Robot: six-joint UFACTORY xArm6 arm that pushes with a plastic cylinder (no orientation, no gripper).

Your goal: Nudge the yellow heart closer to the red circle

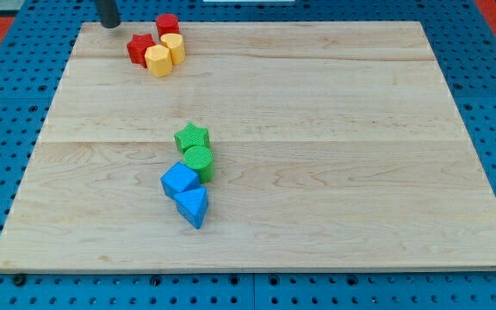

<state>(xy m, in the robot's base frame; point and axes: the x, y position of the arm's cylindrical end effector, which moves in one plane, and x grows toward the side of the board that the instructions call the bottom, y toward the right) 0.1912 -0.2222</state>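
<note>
The yellow heart (174, 46) sits near the view's top left of the wooden board (334, 129), just below the red circle (168, 23) and touching or nearly touching it. A yellow hexagon (158, 61) lies against the heart's lower left. A red star (139, 47) lies to the left of both yellow blocks. My tip (109, 25) is at the board's top edge, to the left of this cluster, apart from the red star and level with the red circle.
A green star (192, 136) and a green circle (199, 162) sit together near the board's middle left. A blue cube (180, 181) and a blue triangle (193, 207) lie just below them. Blue pegboard surrounds the board.
</note>
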